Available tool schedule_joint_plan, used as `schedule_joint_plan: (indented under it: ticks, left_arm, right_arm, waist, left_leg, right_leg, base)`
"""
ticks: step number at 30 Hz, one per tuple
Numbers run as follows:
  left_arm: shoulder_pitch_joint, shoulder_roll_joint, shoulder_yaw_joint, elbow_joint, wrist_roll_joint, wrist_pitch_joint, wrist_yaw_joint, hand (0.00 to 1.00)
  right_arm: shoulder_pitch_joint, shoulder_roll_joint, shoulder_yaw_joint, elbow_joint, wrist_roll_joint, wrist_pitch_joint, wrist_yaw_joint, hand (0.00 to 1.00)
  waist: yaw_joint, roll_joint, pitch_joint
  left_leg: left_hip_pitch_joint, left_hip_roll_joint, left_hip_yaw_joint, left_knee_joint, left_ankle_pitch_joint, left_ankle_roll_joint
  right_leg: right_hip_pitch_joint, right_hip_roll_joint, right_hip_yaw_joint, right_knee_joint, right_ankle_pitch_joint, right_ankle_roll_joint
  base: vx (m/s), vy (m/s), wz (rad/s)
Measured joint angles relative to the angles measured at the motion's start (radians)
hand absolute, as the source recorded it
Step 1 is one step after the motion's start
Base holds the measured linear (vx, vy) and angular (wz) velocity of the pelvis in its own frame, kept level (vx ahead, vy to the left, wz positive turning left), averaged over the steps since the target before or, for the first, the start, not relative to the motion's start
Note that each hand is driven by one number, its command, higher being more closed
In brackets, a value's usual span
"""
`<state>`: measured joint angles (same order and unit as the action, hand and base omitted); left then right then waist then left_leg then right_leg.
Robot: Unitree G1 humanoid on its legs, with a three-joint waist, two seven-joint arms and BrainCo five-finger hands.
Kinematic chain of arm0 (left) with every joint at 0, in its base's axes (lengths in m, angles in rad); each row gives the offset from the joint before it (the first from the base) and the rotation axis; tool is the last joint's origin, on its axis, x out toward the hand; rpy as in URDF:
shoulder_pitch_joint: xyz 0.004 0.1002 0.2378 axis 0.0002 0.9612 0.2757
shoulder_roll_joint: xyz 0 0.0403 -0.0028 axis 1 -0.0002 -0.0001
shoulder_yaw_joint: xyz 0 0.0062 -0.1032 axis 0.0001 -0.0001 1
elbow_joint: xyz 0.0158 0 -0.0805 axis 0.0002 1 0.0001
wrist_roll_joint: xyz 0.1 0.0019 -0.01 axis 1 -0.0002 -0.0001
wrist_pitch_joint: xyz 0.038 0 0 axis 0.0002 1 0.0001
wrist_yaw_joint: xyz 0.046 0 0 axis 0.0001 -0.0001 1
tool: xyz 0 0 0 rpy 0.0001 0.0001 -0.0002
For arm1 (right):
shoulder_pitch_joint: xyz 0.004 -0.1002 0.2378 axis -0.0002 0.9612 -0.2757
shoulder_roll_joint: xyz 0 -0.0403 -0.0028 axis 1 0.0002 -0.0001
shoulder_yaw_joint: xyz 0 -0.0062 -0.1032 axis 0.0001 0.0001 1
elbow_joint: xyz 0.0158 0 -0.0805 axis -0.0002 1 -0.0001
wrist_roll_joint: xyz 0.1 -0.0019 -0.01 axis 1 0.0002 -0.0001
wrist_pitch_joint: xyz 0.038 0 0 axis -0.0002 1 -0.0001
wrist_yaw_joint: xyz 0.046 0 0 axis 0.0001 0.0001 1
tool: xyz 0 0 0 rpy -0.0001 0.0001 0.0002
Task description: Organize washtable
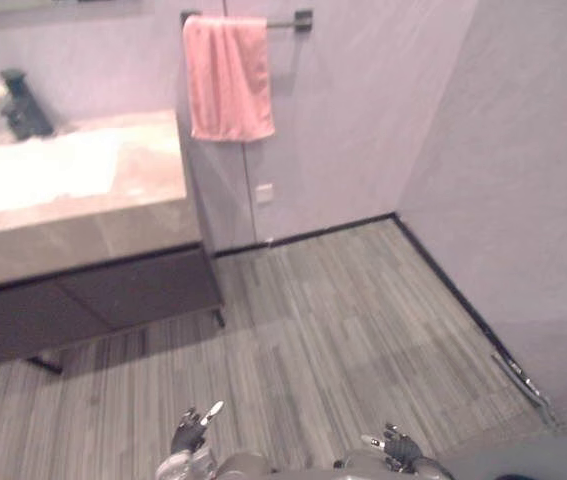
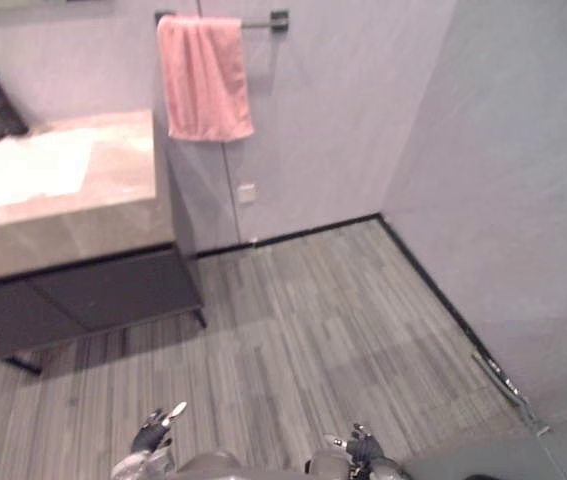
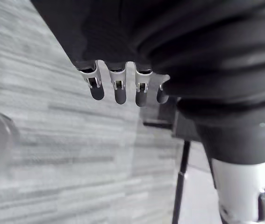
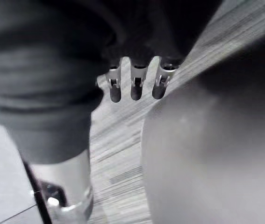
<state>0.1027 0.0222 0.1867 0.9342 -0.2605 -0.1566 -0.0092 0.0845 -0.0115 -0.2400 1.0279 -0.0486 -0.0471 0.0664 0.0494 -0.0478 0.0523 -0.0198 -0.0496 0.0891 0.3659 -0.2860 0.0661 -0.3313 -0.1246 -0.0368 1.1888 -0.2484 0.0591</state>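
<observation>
The washtable [image 1: 113, 215] stands at the far left, a pale stone top over a dark cabinet [image 1: 113, 295]. A white basin [image 1: 33, 170] is sunk into it, with a dark faucet [image 1: 23, 105] behind. A pink towel [image 1: 228, 80] hangs from a dark rail [image 1: 288, 20] on the wall just right of the table. My left hand [image 1: 191, 432] and right hand [image 1: 398, 445] hang low at the bottom edge, far from the table. Both are open and hold nothing. The wrist views show the relaxed fingers [image 3: 118, 88] of the left hand and the fingers [image 4: 134, 86] of the right hand over the floor.
Grey striped plank floor [image 1: 343, 340] stretches between me and the back wall. A second wall [image 1: 523, 200] closes the right side, with a small metal fitting [image 1: 523, 385] at its base. A white socket plate [image 1: 264, 192] sits low on the back wall.
</observation>
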Motion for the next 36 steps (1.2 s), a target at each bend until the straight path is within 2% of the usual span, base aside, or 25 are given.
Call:
schedule_joint_plan:
  ticks: [2,3,5,7,8,9,10,11,12,14,16,17,19,20,21,24,25,26,27,29,30,31,33,34,36]
  left_arm:
    - [-0.019,-0.009,0.0,0.001,0.002,-0.005,-0.011,0.0]
    - [-0.027,-0.014,0.0,0.002,0.009,-0.005,-0.011,0.0]
    - [-0.031,-0.015,-0.013,0.003,0.01,-0.007,-0.009,0.0]
    - [-0.042,0.0,-0.022,0.009,0.021,-0.01,-0.001,0.0]
    - [-0.04,0.003,-0.021,0.02,0.033,-0.014,0.012,0.0]
    - [-0.038,0.002,-0.022,0.023,0.038,-0.014,0.014,0.0]
    - [-0.036,-0.001,-0.019,0.02,0.038,-0.018,0.014,0.0]
    - [-0.031,-0.018,-0.013,0.007,0.038,-0.023,0.017,0.0]
    - [-0.026,-0.021,-0.005,0.001,0.038,-0.024,0.018,0.0]
    - [0.008,-0.041,0.02,-0.051,0.03,-0.023,0.043,0.0]
    - [0.041,-0.04,0.012,-0.145,0.026,-0.022,0.056,0.0]
    - [0.066,-0.04,-0.003,-0.267,0.025,-0.022,0.069,0.0]
    - [0.098,-0.039,-0.023,-0.413,0.019,-0.024,0.079,0.0]
    - [0.118,-0.041,-0.024,-0.516,0.012,-0.026,0.082,0.0]
    - [0.126,-0.044,-0.018,-0.578,0.012,-0.028,0.092,0.0]
    - [0.138,-0.073,-0.011,-0.752,0.018,-0.028,0.129,0.0]
    - [0.142,-0.081,-0.005,-0.857,0.038,-0.029,0.167,0.0]
    - [0.141,-0.081,0.001,-0.895,0.043,-0.029,0.181,0.0]
    - [0.141,-0.082,0.002,-0.949,0.067,-0.028,0.2,0.0]
    - [0.139,-0.081,-0.006,-1.04,0.113,-0.026,0.218,0.0]
    - [0.133,-0.08,-0.032,-1.099,0.157,-0.024,0.23,0.0]
    - [0.121,-0.079,-0.056,-1.158,0.178,-0.023,0.23,0.0]
    - [0.111,-0.083,-0.093,-1.235,0.225,-0.015,0.234,0.0]
    - [0.113,-0.091,-0.107,-1.298,0.268,-0.013,0.24,0.0]
    - [0.1,-0.093,-0.117,-1.407,0.333,-0.016,0.272,0.0]
  right_arm:
    - [-0.016,0.001,-0.01,-0.006,0.013,-0.01,-0.001,0.0]
    - [-0.014,0.0,-0.02,-0.018,0.034,-0.014,-0.003,0.0]
    - [-0.015,-0.005,-0.02,-0.031,0.069,-0.017,-0.011,0.0]
    - [-0.014,-0.007,-0.019,-0.033,0.089,-0.017,-0.026,0.0]
    - [-0.015,-0.01,-0.016,-0.034,0.09,-0.017,-0.031,0.0]
    - [-0.015,-0.013,-0.012,-0.037,0.089,-0.016,-0.035,0.0]
    - [-0.014,-0.02,0.013,-0.067,0.086,-0.016,-0.043,0.0]
    - [-0.016,-0.03,0.028,-0.114,0.086,-0.016,-0.044,0.0]
    - [-0.017,-0.031,0.033,-0.126,0.086,-0.017,-0.044,0.0]
    - [-0.02,-0.033,0.111,-0.237,0.087,-0.022,-0.053,0.0]
    - [-0.036,-0.022,0.14,-0.306,0.087,-0.024,-0.076,0.0]
    - [-0.036,-0.017,0.137,-0.401,0.089,-0.033,-0.103,0.0]
    - [-0.039,-0.029,0.133,-0.511,0.092,-0.048,-0.117,0.0]
    - [-0.043,-0.042,0.125,-0.589,0.097,-0.062,-0.124,0.0]
    - [-0.044,-0.058,0.113,-0.637,0.096,-0.067,-0.129,0.0]
    - [-0.055,-0.099,0.09,-0.747,0.096,-0.071,-0.145,0.0]
    - [-0.081,-0.095,0.094,-0.785,0.094,-0.081,-0.158,0.0]
    - [-0.094,-0.094,0.095,-0.797,0.091,-0.083,-0.16,0.0]
    - [-0.102,-0.08,0.099,-0.821,0.078,-0.083,-0.161,0.0]
    - [-0.087,-0.052,0.128,-0.871,0.055,-0.085,-0.158,0.0]
    - [-0.078,-0.038,0.15,-0.907,0.038,-0.085,-0.151,0.0]
    - [-0.08,-0.017,0.18,-0.935,0.035,-0.085,-0.15,0.0]
    - [-0.083,0.002,0.231,-0.963,0.03,-0.086,-0.146,0.0]
    - [-0.083,0.018,0.276,-0.982,0.028,-0.086,-0.132,0.0]
    - [-0.086,0.043,0.325,-1.035,0.029,-0.092,-0.115,0.0]
  waist:
    - [-0.014,0.005,0.004]
    - [-0.023,0.019,0.004]
    - [-0.036,0.037,0.009]
    - [-0.037,0.034,0.01]
    - [-0.038,0.035,0.009]
    - [-0.039,0.036,0.002]
    - [-0.038,0.056,0.001]
    - [-0.035,0.088,0.009]
    - [-0.036,0.093,0.009]
    - [-0.028,0.103,0.026]
    - [-0.017,0.085,0.046]
    - [-0.003,0.051,0.052]
    - [0.001,0.038,0.047]
    - [0.005,0.04,0.047]
    - [0.006,0.045,0.044]
    - [0.024,0.078,0.034]
    - [0.029,0.084,0.028]
    - [0.029,0.088,0.025]
    - [0.032,0.085,0.022]
    - [0.042,0.064,0.002]
    - [0.041,0.057,0.001]
    - [0.039,0.039,0.006]
    - [0.03,0.028,0.011]
    - [0.022,0.034,0.012]
    - [0.021,0.037,0.008]
  left_leg:
    - [0.067,0.029,-0.002,-0.063,-0.002,-0.008]
    - [0.106,0.053,0.0,-0.095,-0.01,-0.023]
    - [0.153,0.087,-0.002,-0.131,-0.026,-0.05]
    - [0.206,0.099,-0.018,-0.167,-0.052,-0.096]
    - [0.24,0.11,-0.049,-0.17,-0.065,-0.119]
    - [0.248,0.122,-0.07,-0.161,-0.065,-0.12]
    - [0.23,0.152,-0.115,-0.09,-0.06,-0.129]
    - [0.169,0.19,-0.141,0.063,-0.04,-0.154]
    - [0.145,0.194,-0.145,0.119,-0.027,-0.155]
    - [-0.047,0.245,-0.166,0.564,0.191,-0.105]
    - [-0.153,0.275,-0.148,0.779,0.151,-0.059]
    - [-0.234,0.248,-0.137,0.808,0.128,-0.055]
    - [-0.314,0.204,-0.123,0.72,0.102,-0.072]
    - [-0.341,0.176,-0.094,0.582,0.094,-0.074]
    - [-0.35,0.165,-0.064,0.466,0.082,-0.094]
    - [-0.359,0.126,0.002,0.17,0.085,-0.102]
    - [-0.344,0.096,-0.01,0.031,0.111,-0.12]
    - [-0.335,0.089,-0.011,0.001,0.132,-0.106]
    - [-0.316,0.076,-0.008,-0.001,0.174,-0.062]
    - [-0.279,0.034,0.006,0.007,0.183,-0.02]
    - [-0.251,0.018,0.011,0.023,0.154,0.0]
    - [-0.217,-0.001,0.01,0.034,0.127,0.016]
    - [-0.134,-0.023,-0.001,0.031,0.102,0.044]
    - [-0.074,-0.022,-0.012,0.013,0.097,0.051]
    - [-0.012,-0.008,-0.04,-0.024,0.08,0.027]
  right_leg:
    - [-0.039,0.005,-0.049,-0.187,-0.029,-0.001]
    - [-0.051,0.018,-0.065,-0.359,-0.029,0.001]
    - [-0.067,0.035,-0.062,-0.639,0.023,0.005]
    - [-0.074,0.035,-0.008,-0.973,0.182,0.013]
    - [-0.072,0.036,0.004,-0.983,0.291,0.012]
    - [-0.07,0.04,0.004,-0.962,0.341,0.002]
    - [-0.082,0.064,-0.009,-0.889,0.349,-0.014]
    - [-0.074,0.097,-0.036,-0.842,0.297,-0.04]
    - [-0.073,0.106,-0.043,-0.831,0.283,-0.048]
    - [0.005,0.157,-0.067,-0.792,0.184,-0.106]
    - [0.116,0.184,-0.073,-0.822,0.15,-0.14]
    - [0.193,0.176,-0.078,-0.868,0.126,-0.15]
    - [0.232,0.163,-0.085,-0.901,0.101,-0.151]
    - [0.26,0.155,-0.092,-0.915,0.085,-0.145]
    - [0.284,0.153,-0.101,-0.93,0.074,-0.133]
    - [0.357,0.153,-0.123,-0.986,0.057,-0.109]
    - [0.378,0.146,-0.12,-0.986,0.026,-0.088]
    - [0.387,0.142,-0.117,-0.981,0.008,-0.08]
    - [0.406,0.132,-0.107,-0.967,-0.021,-0.061]
    - [0.408,0.085,-0.081,-0.873,-0.074,0.002]
    - [0.348,0.057,-0.055,-0.687,-0.083,0.04]
    - [0.262,0.029,-0.02,-0.452,-0.051,0.095]
    - [0.185,0.001,-0.002,-0.218,-0.05,0.087]
    - [0.167,0.011,0.013,-0.199,-0.063,0.065]
    - [0.14,0.042,0.02,-0.314,-0.074,0.052]
  base:
    - [0.45,0.009,-0.15]
    - [0.47,-0.045,-0.1]
    - [0.49,-0.078,-0.02]
    - [0.61,-0.24,0.18]
    - [0.65,-0.348,0.31]
    - [0.57,-0.333,0.38]
    - [0.63,-0.342,0.28]
    - [0.51,-0.269,0.19]
    - [0.6,-0.301,-0.01]
    - [0.6,-0.293,-0.06]
    - [0.56,-0.302,0.01]
    - [0.44,-0.264,0.12]
    - [0.3,-0.184,0.21]
    - [0.32,-0.14,0.27]
    - [0.3,-0.075,0.29]
    - [0.48,0.028,0.31]
    - [0.5,0.119,0.05]
    - [0.42,0.12,-0.08]
    - [0.38,0.115,-0.16]
    - [0.45,0.134,-0.09]
    - [0.61,0.183,0.15]
    - [0.51,0.153,0.21]
    - [0.49,0.099,0.23]
    - [0.54,0.081,0.25]
    - [0.38,0.031,0.25]
